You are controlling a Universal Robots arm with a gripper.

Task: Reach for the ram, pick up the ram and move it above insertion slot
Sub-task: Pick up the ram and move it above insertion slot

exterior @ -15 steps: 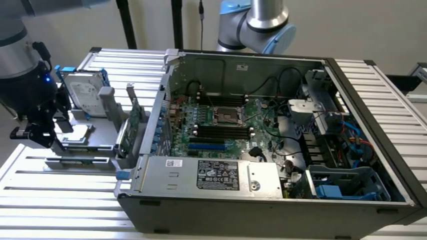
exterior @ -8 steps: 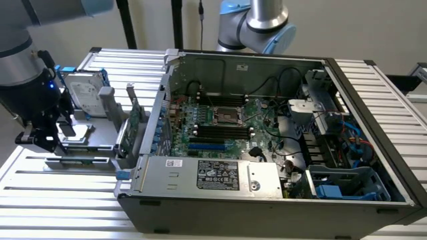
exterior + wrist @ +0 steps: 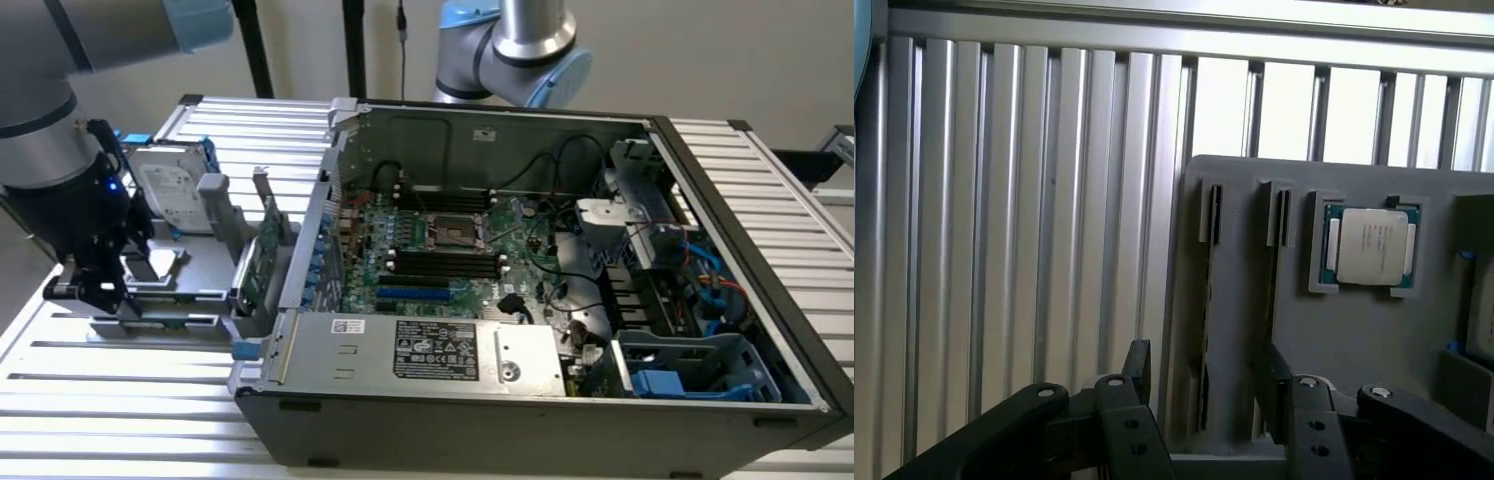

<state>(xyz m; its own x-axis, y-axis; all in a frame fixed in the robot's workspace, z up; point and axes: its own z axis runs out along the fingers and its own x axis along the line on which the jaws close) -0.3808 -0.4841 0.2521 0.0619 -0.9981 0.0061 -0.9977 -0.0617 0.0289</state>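
Note:
The ram [image 3: 1205, 300] stands on edge in a narrow slot of the grey holder tray [image 3: 1354, 340], seen as a thin dark strip. My gripper [image 3: 1206, 375] is open, with one black finger [image 3: 1138, 365] on each side of the strip and a gap to it on both sides. In the exterior view my gripper [image 3: 91, 287] hangs low over the tray [image 3: 174, 300] at the exterior view's left, and the ram still shows beside it there. The black memory slots [image 3: 441, 265] lie on the motherboard inside the open computer case [image 3: 534, 400].
A processor chip [image 3: 1369, 245] sits in a pocket of the tray beside the ram slots. A silver hard drive [image 3: 167, 185] and a taller green card [image 3: 267, 240] stand on the tray between my gripper and the case wall. A second arm [image 3: 521, 50] hangs behind the case.

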